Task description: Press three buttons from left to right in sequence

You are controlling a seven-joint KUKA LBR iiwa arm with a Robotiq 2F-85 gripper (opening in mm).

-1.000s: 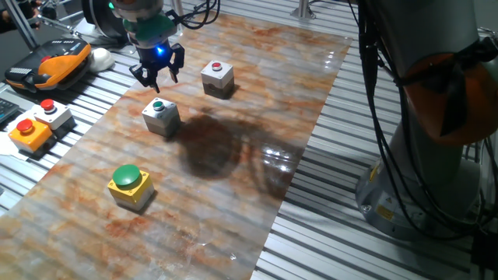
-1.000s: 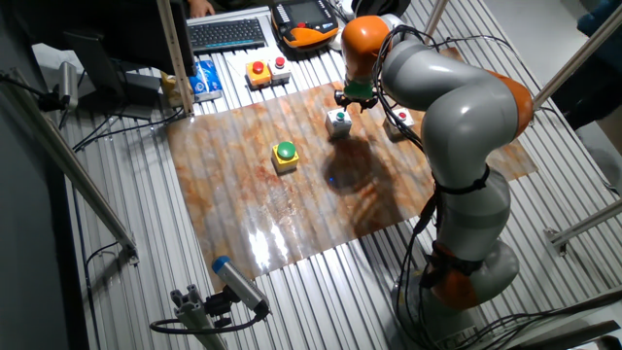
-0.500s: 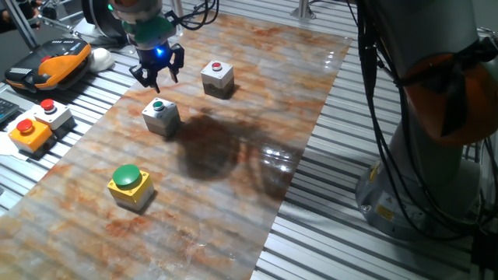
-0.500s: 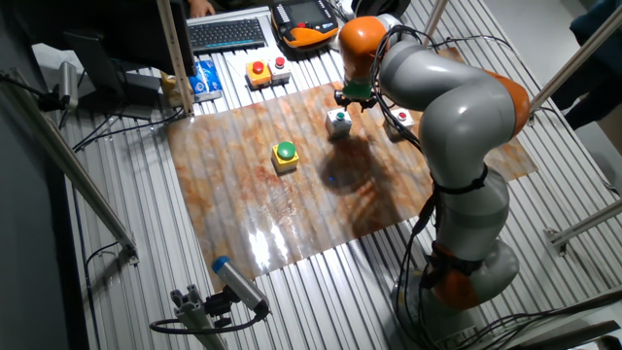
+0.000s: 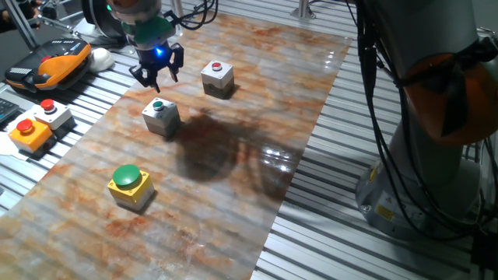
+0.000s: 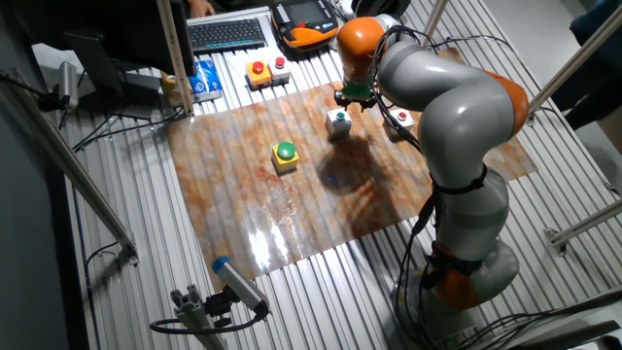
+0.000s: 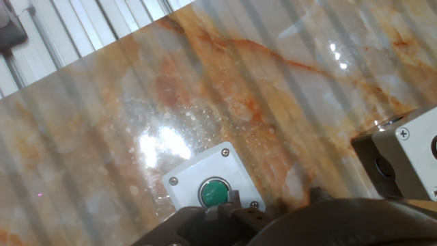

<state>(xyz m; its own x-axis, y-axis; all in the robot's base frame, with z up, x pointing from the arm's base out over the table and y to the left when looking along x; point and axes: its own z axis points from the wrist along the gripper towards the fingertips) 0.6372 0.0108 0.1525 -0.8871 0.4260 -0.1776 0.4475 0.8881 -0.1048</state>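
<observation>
Three box switches stand on the marbled mat point(image 5: 233, 163). The light grey box with a small red button point(image 5: 218, 78) is farthest back. The light grey box with a small green button point(image 5: 161, 115) is in the middle. The yellow box with a large green dome point(image 5: 129, 185) is nearest. My gripper point(image 5: 158, 76) hangs above the mat just behind the green-button box, touching no box. The hand view shows the green-button box point(image 7: 213, 188) right below the hand and the red-button box point(image 7: 403, 160) at the right edge. The fingers are part open.
An orange box with a red button point(image 5: 29, 132) and a grey box with a raised red button point(image 5: 53, 113) sit off the mat on the slatted table. An orange-black teach pendant point(image 5: 54, 62) lies behind them. The arm's base point(image 5: 436, 155) stands to the right.
The gripper has stayed still above the green-button box. The boxes have not moved.
</observation>
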